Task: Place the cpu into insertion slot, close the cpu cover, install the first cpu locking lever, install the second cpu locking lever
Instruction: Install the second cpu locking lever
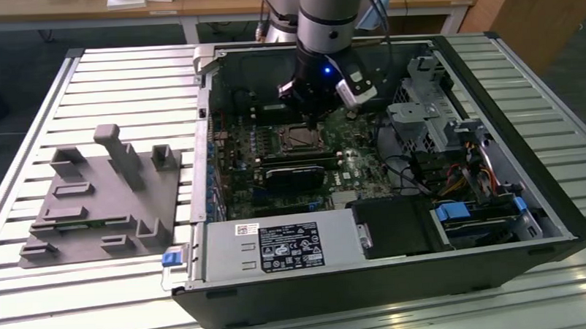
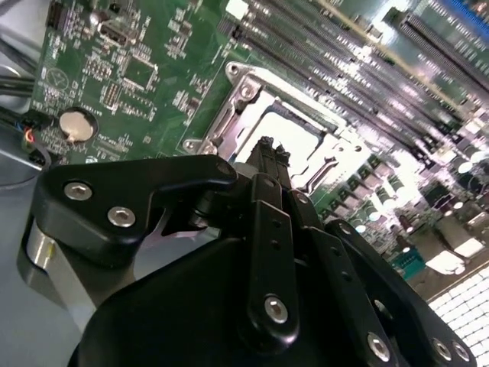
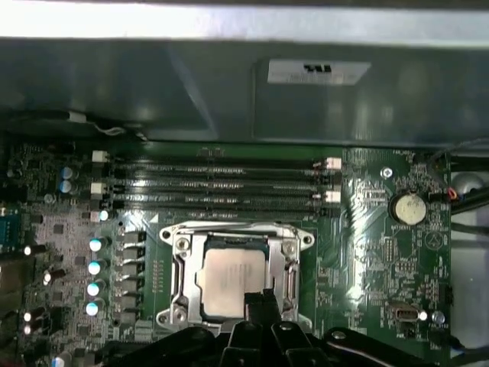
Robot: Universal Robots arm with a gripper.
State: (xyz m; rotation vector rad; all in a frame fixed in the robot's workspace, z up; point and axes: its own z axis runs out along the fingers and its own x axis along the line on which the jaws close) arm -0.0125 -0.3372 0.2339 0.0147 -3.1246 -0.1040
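The cpu (image 3: 224,274), a dull silver square, lies in the insertion slot (image 3: 181,243) on the green board. The shiny cpu cover (image 3: 229,232) lies flat around it as a frame. In the exterior view my gripper (image 1: 316,121) hangs just above the far right corner of the socket and the cpu (image 1: 298,138). Its black fingertips (image 3: 260,302) sit together over the cpu's edge with nothing seen between them. The second wrist view shows the gripper (image 2: 267,149) shut right above the cpu (image 2: 294,130) and the cover (image 2: 256,84). I cannot tell how the locking levers stand.
Long memory slots (image 3: 214,183) run beside the socket and a coin battery (image 3: 407,206) sits further along. A black card (image 1: 293,175) lies in front of the socket, the drive cage (image 1: 428,116) to the exterior view's right, and a grey fixture (image 1: 99,193) outside the case.
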